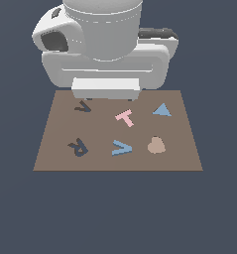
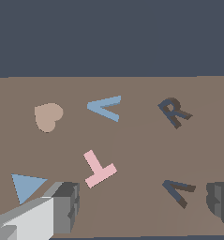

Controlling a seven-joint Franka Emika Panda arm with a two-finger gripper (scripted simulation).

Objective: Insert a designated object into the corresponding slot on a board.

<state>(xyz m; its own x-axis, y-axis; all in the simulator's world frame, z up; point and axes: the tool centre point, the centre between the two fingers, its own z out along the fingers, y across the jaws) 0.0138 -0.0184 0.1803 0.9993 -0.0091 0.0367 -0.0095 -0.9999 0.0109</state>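
The blue V [image 1: 122,148] is flanked by a pink T [image 1: 125,118], heart [image 1: 156,145] and triangle [image 1: 162,110] on the brown board [image 1: 55,158]; the claw [image 2: 141,206] is held apart, empty.

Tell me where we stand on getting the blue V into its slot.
Done: nothing yet. The blue V lies loose on the board, between the R-shaped recess and the tan heart. In hand: nothing; the gripper is open and empty, with the V-shaped slot unfilled below it. Left: reach the V, grasp it, carry it to the slot, align and insert.
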